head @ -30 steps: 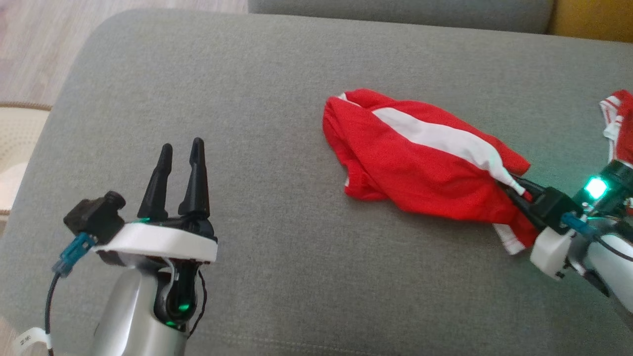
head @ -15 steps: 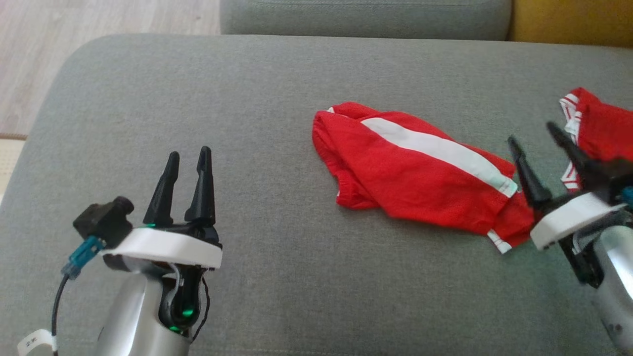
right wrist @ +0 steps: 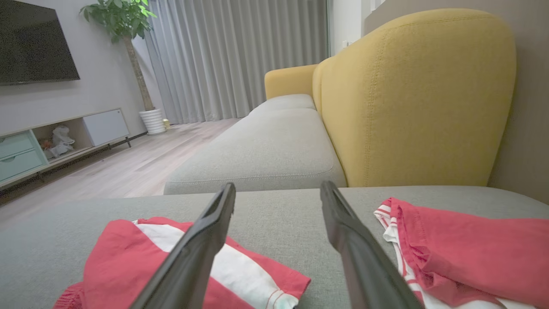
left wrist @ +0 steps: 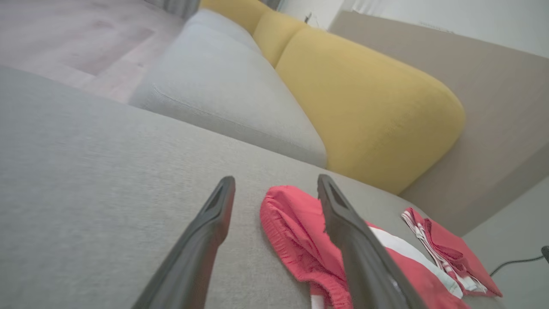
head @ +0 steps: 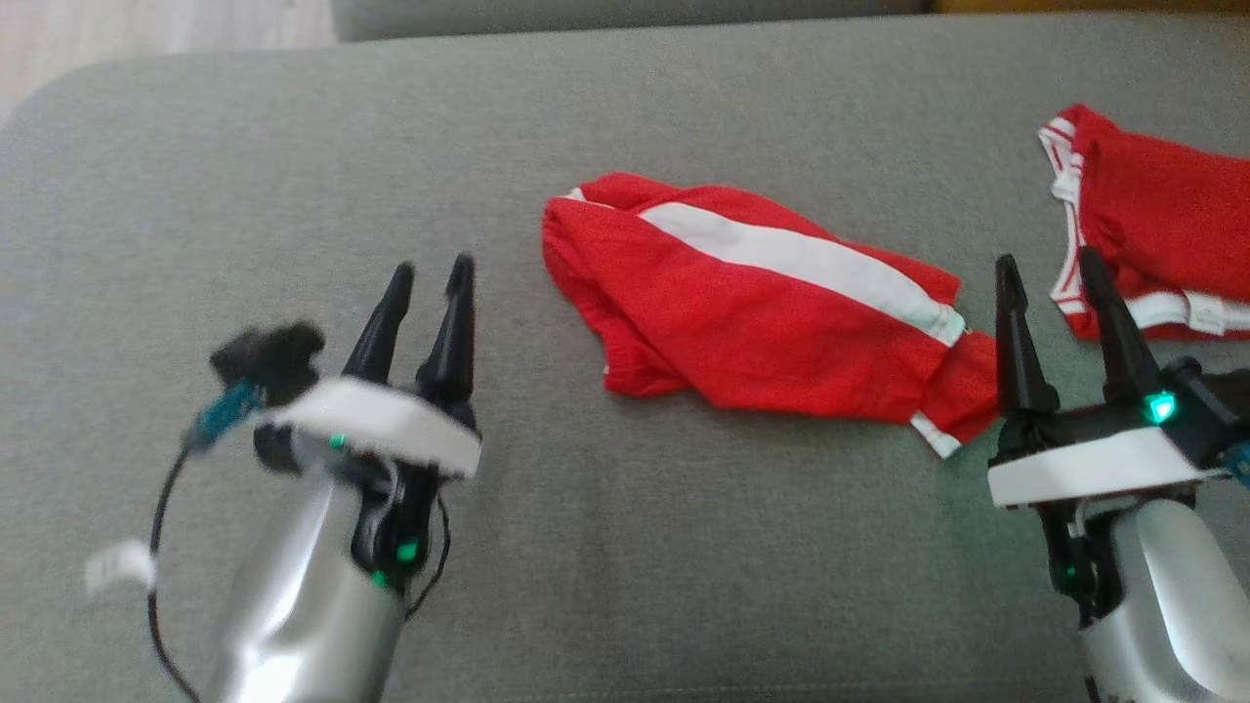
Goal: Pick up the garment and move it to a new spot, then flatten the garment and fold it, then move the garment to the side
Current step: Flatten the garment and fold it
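Two grippers hang empty over the cushion (head: 293,176). The garment (head: 762,332), red with a white stripe, lies rumpled at the cushion's middle, so the move to a new spot looks done and flattening looks like the step in hand. The right gripper (head: 1047,256), jaws spread wide, hovers over the cushion's right part, touching nothing. The left gripper (head: 433,264), also parted and bare, is over the cushion's left part. Next, each likely needs to pinch a hem and draw the cloth flat. Another red cloth (head: 1152,234) lies at the cushion's far right.

garment (head: 762,322) on cushion (head: 293,176) centre; second garment (head: 1152,215) to its right, apart
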Tool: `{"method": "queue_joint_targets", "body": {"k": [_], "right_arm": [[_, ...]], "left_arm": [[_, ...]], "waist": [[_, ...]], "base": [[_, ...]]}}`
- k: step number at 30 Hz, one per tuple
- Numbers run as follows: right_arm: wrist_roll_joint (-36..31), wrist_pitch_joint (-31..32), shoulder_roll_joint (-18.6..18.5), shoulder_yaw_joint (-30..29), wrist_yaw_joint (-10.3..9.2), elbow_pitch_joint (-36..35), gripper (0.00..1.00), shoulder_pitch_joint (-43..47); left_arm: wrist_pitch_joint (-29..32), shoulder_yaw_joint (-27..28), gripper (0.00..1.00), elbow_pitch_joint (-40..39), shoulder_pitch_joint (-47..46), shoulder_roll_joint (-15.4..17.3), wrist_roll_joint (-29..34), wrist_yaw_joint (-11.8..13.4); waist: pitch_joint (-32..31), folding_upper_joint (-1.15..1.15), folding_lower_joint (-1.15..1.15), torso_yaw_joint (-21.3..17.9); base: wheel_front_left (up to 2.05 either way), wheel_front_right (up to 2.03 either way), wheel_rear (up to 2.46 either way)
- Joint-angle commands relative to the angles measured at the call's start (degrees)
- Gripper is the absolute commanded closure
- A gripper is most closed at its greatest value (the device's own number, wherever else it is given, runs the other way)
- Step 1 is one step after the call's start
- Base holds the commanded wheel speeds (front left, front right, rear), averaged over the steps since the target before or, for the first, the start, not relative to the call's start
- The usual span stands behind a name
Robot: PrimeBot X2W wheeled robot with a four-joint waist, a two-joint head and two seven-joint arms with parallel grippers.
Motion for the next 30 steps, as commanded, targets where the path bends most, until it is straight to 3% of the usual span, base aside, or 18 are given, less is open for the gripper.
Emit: {"method": "queue_joint_targets", "body": {"k": [1, 9, 18, 30], "right_arm": [[-0.55, 0.29, 0.01, 1.14, 0.37, -2.66, 0.00, -2.29], [-1.49, 0.79, 0.97, 3.91, 0.37, -4.21, 0.00, -6.35], [-1.68, -0.29, 2.39, 6.82, 0.37, -2.29, 0.00, -9.57], [-1.26, -0.85, 3.29, 7.81, 0.37, -0.25, 0.00, -10.98]], "left_arm": [[1.64, 1.18, 0.00, -0.42, -5.32, 0.80, -0.85, -0.32], [18.57, -1.48, 0.00, 9.63, -22.74, 5.83, -8.55, -0.36], [35.54, -5.03, 0.00, 20.21, -34.98, 12.73, -10.09, -0.37], [47.19, -6.31, 0.00, 26.99, -40.66, 13.98, -13.51, -0.32]], "waist": [[1.92, 0.00, 0.00, -1.85], [7.02, 0.00, 0.00, -6.35], [9.95, 0.00, 0.00, -9.90], [10.94, 0.00, 0.00, -11.31]], "base": [[0.00, 0.00, 0.00], [0.00, 0.00, 0.00], [0.00, 0.00, 0.00], [0.00, 0.00, 0.00]]}}
